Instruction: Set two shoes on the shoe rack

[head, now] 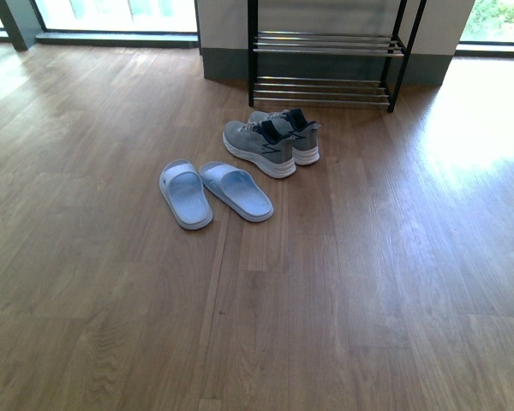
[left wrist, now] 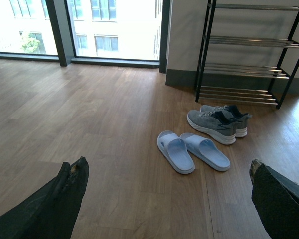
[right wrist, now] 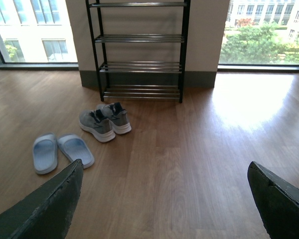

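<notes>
On the wooden floor (head: pixel 368 282), right in front of the shoe rack (head: pixel 325 51), the grey sneakers (head: pixel 270 141) sit side by side, just short of its lowest chrome bars. Nearer the robot and a little to the left lie the pale blue slides (head: pixel 214 193), close together, soles down. The left gripper (left wrist: pixel 165 167) hangs above the floor, spread wide and holding nothing. The right gripper (right wrist: pixel 164 166) is also wide apart and holds nothing.
</notes>
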You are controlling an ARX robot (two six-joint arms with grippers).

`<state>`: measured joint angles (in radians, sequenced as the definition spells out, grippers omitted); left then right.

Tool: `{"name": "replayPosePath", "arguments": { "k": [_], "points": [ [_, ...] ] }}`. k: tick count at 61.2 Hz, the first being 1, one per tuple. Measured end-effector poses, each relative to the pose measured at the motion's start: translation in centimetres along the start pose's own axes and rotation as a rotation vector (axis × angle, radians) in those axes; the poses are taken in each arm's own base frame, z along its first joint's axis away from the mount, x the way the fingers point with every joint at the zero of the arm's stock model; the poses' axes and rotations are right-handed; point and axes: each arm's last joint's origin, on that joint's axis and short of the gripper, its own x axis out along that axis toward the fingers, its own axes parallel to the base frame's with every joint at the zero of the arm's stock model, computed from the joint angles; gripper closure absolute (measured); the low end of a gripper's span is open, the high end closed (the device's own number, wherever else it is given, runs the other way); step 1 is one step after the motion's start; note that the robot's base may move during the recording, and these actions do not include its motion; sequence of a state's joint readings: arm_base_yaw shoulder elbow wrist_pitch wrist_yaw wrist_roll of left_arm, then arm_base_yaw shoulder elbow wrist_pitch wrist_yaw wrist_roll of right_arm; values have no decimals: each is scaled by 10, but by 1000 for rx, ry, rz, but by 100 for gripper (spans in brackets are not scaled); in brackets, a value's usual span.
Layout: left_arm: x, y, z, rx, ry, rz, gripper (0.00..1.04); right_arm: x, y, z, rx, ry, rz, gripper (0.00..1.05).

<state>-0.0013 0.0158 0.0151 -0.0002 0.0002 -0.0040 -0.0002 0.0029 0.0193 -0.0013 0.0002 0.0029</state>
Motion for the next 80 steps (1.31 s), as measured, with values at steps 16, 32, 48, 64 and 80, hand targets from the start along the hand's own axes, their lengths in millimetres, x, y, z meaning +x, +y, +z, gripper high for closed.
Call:
{"name": "replayPosePath", "arguments": {
  "k": [16,32,48,64,80],
  "points": [
    [0,0,0,0,0,0,9,0,0,0,0,0,0,9],
    [0,0,0,0,0,0,9,0,0,0,0,0,0,9],
    [0,0,0,0,0,0,9,0,0,0,0,0,0,9],
    [0,0,0,0,0,0,9,0,0,0,0,0,0,9],
    [0,0,0,0,0,0,9,0,0,0,0,0,0,9]
  ]
}}
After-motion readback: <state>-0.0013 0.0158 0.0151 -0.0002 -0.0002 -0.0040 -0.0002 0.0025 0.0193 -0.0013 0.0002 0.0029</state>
